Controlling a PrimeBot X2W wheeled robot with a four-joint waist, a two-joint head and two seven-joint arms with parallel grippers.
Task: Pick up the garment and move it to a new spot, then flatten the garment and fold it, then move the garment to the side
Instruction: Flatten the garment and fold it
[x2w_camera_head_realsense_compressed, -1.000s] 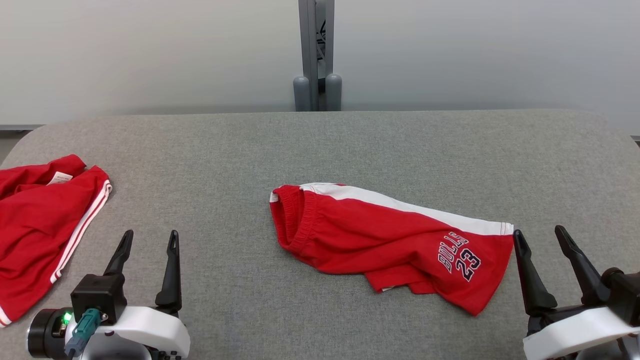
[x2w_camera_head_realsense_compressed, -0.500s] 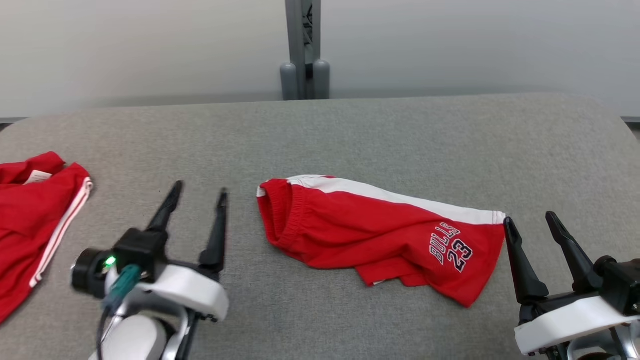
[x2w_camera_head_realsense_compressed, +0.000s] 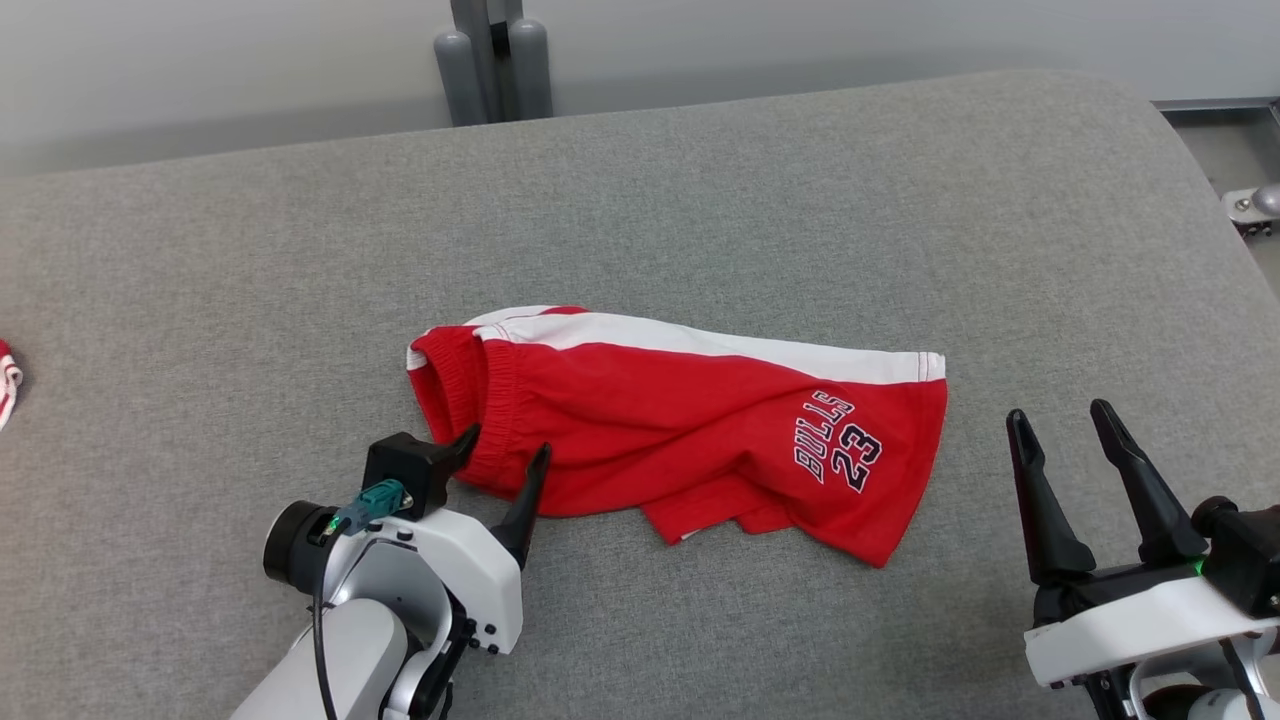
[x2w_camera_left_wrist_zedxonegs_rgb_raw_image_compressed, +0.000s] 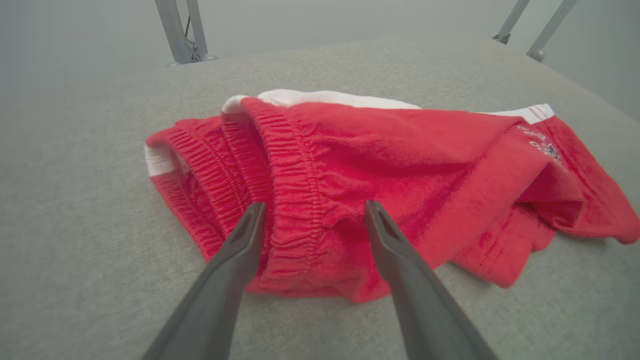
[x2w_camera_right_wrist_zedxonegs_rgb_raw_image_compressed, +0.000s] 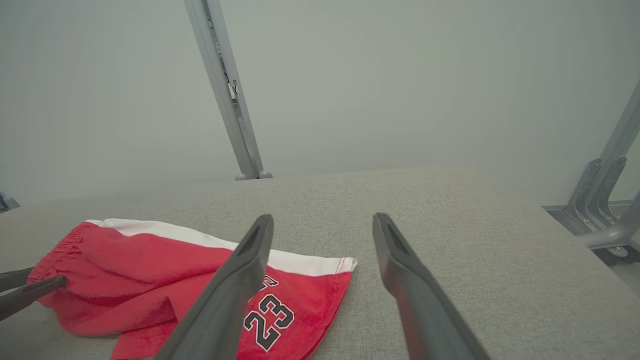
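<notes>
Tools first, near edge: left tool (x2w_camera_head_realsense_compressed: 506, 441) is spread wide, released, nothing in it. Its tips straddle the elastic waistband (x2w_camera_left_wrist_zedxonegs_rgb_raw_image_compressed: 292, 165) at the near left end of the garment (x2w_camera_head_realsense_compressed: 700, 420); touching or just above, cannot tell. Right tool (x2w_camera_head_realsense_compressed: 1058, 410) is also spread and empty, near right, beside the hem end of the garment but apart from it.

Garment = red shorts with a white side stripe and "BULLS 23" print (x2w_camera_head_realsense_compressed: 838, 440). It lies crumpled mid-tabletop, waistband left, leg openings right, near edge folded under itself.

Step in hand looks like flattening, with the left side set up for it. To do it well:
- Drop the left tips until they press cloth against the tabletop (x2w_camera_head_realsense_compressed: 700, 180).
- Take both layers of the waistband, not just the top fold, and clench fully before pulling.
- Elastic is thick, so a deep bite beats a tip pinch.
- Right tool should probably take the far right hem corner by the white stripe, so the shorts lie spread, not roped.
- Pull straight and slow so the tucked part falls free.

Far left edge: scrap of another red cloth (x2w_camera_head_realsense_compressed: 6, 385), leave alone. Far back: grey post (x2w_camera_head_realsense_compressed: 490, 50) behind the tabletop, out of the way.
</notes>
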